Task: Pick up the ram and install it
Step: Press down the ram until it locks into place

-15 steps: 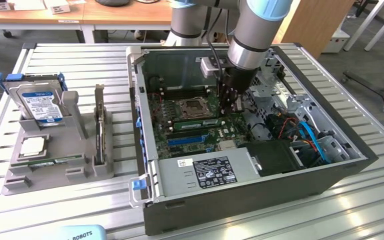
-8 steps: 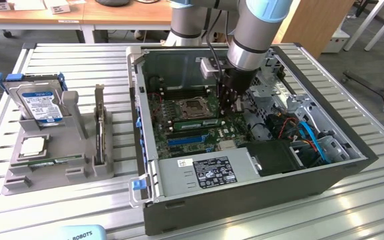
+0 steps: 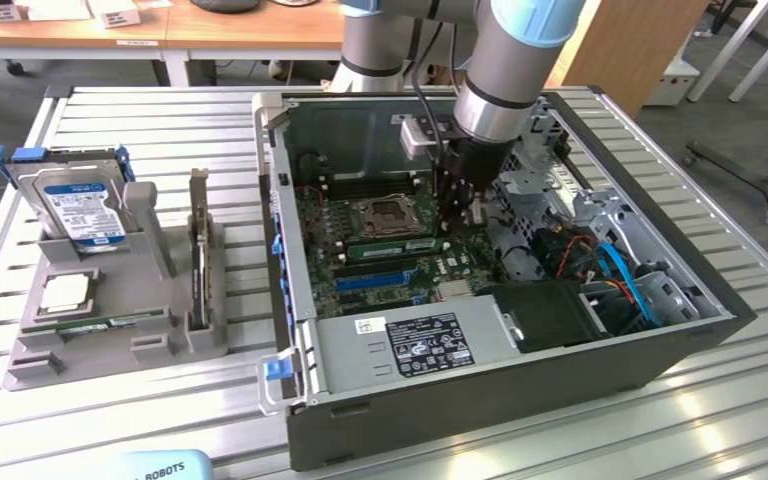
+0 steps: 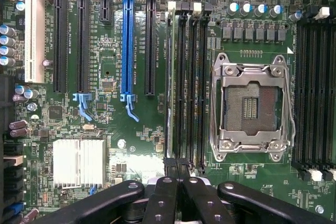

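I've got the pincer (image 4: 178,174) closed over the motherboard's (image 4: 105,129) DIMM slots (image 4: 186,87); ram (image 4: 169,77) looks seated; install step; I'd check latches.

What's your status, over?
Claw shut, low over memory slots. Ram standing in a slot at the claw tips. Nothing in the way.

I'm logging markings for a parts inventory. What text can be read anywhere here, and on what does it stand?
"ROBOTS" on the pale blue object at the table's front edge.
White label on the silver power supply: too small to read.
Blue-and-white label on the silver hard drive: unreadable.
White printing on the green motherboard: blurred.
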{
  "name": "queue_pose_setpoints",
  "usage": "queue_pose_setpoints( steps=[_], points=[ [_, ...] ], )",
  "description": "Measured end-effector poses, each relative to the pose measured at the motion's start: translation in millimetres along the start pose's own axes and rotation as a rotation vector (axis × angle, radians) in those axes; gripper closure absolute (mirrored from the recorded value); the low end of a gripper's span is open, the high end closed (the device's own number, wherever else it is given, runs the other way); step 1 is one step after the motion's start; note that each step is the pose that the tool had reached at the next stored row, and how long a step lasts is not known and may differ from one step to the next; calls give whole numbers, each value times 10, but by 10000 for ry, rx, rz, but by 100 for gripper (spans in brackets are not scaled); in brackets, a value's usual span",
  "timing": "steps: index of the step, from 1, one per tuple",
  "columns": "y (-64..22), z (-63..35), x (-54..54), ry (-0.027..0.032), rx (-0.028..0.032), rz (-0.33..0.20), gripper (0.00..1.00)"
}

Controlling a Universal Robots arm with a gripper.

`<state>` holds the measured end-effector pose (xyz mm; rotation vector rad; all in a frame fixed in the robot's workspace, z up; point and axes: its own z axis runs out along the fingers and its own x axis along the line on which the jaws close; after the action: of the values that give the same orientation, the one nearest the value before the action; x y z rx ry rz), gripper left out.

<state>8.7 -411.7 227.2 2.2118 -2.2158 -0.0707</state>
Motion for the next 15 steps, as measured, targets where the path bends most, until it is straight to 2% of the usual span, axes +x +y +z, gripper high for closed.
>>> queue_pose_setpoints(
  steps=[15],
  points=[
    [-1,37,1,0,1,0,90]
  ],
)
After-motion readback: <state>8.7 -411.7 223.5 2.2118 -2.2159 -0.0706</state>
